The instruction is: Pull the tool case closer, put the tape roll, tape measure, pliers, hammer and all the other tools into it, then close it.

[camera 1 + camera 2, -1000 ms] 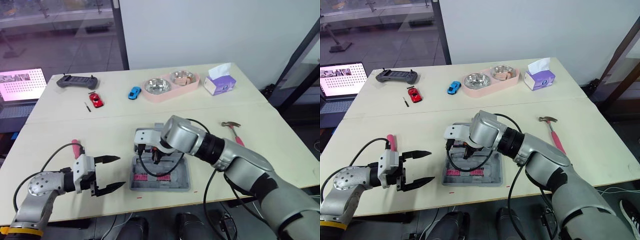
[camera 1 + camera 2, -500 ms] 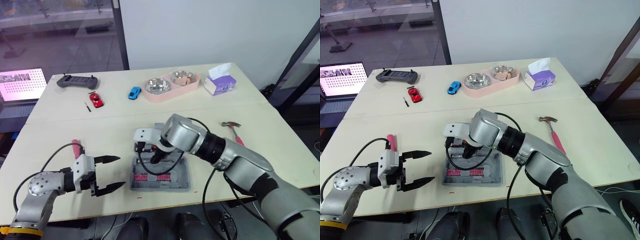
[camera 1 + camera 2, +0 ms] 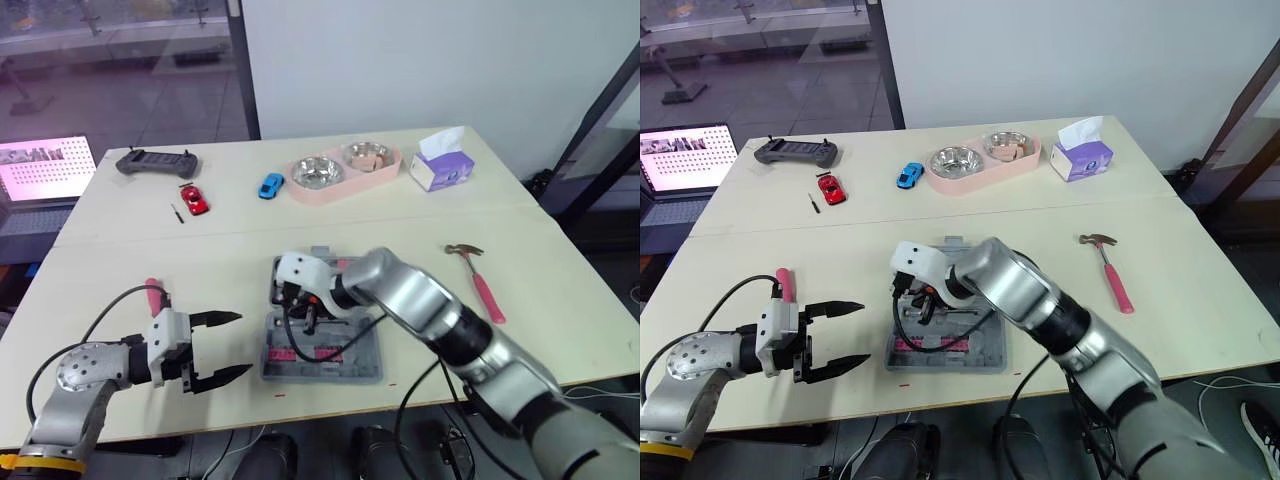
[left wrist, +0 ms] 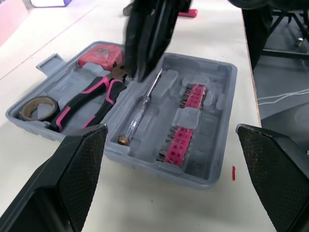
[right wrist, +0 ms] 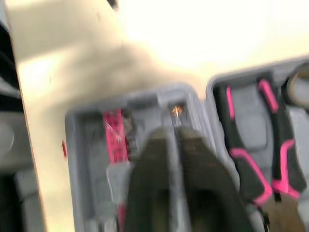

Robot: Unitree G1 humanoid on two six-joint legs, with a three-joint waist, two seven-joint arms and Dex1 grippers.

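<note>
The grey tool case (image 4: 227,125) lies open near the table's front edge (image 3: 300,377). It holds a tape roll (image 4: 38,107), pink-handled pliers (image 4: 91,104), a red tape measure (image 4: 99,55), pink bit strips (image 4: 186,121) and a screwdriver (image 4: 140,108) lying in its slot. My right gripper (image 3: 311,320) is just above the case, shut and empty over the screwdriver. To the left of the case my left gripper (image 3: 218,350) hovers open and empty. The pink-handled hammer (image 3: 480,285) lies on the table to the right. A pink-handled tool (image 3: 153,293) lies beside my left arm.
At the back stand a black controller (image 3: 153,161), a red toy car (image 3: 190,198), a blue toy car (image 3: 269,185), a pink double bowl (image 3: 345,170) and a tissue box (image 3: 440,165). A laptop (image 3: 40,165) glows off the far left edge.
My right arm has swung so its elbow now sits lower and nearer the front edge, while its gripper has risen a little and is above the case. The left gripper has not moved.
</note>
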